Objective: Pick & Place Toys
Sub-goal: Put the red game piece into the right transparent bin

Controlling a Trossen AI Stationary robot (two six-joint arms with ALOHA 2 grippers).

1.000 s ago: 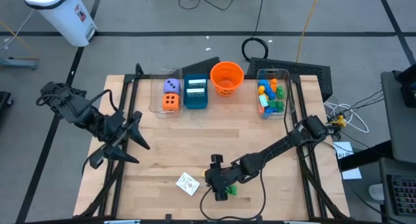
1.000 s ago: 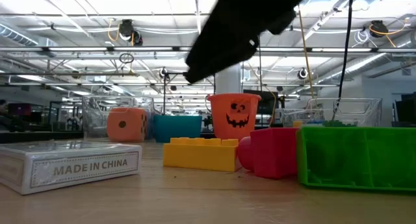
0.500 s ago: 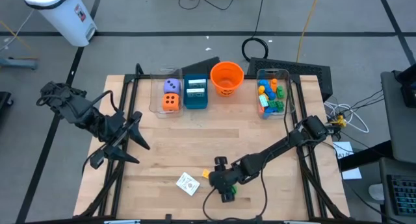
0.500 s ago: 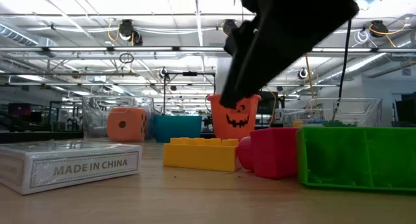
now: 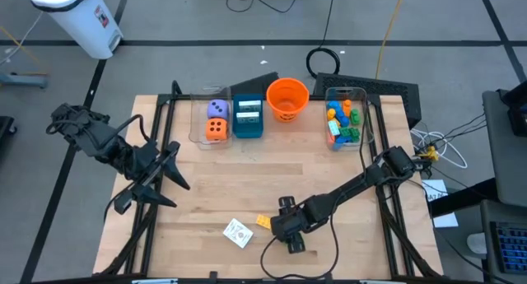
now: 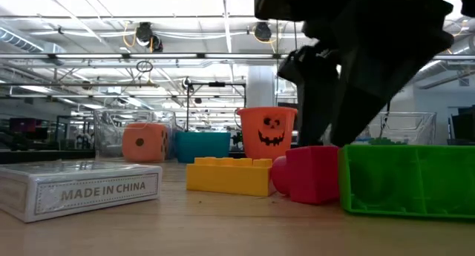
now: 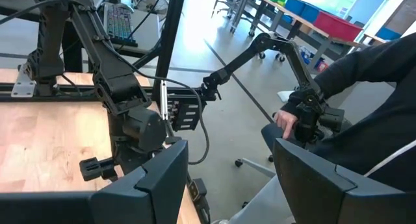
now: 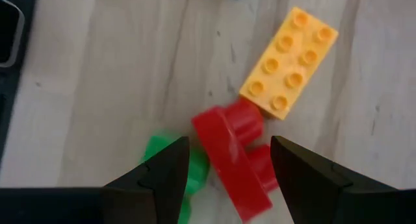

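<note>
High view: right gripper (image 5: 282, 228) sits low over the front-centre of the tabletop (image 5: 272, 181), right above the loose bricks. Right wrist view: its jaws stand apart w/ nothing between them, straddling a red brick (image 8: 234, 160) that lies tilted on the wood; a green brick (image 8: 170, 160) touches the red one on one side, partly hidden by a finger, and a yellow brick (image 8: 289, 59) w/ two rows of studs touches it on the other. Low view: yellow, red, green bricks sit in a row near the camera, dark gripper just above the red one, not touching as far as I can tell. White card box (image 6: 82, 188) marked "MADE IN CHINA" lies flat, just a small gap from the yellow brick.

Left gripper (image 5: 174, 179) waits over the tabletop's left side, jaws apart, empty; its wrist view also shows a person (image 7: 364, 113) seated beyond the table.

Back edge: clear bin (image 5: 200, 123) w/ orange die (image 5: 216, 129) and purple die (image 5: 216, 109), teal box (image 5: 248, 118), orange bucket (image 5: 287, 99), second clear bin (image 5: 329, 119) w/ mixed bricks.
</note>
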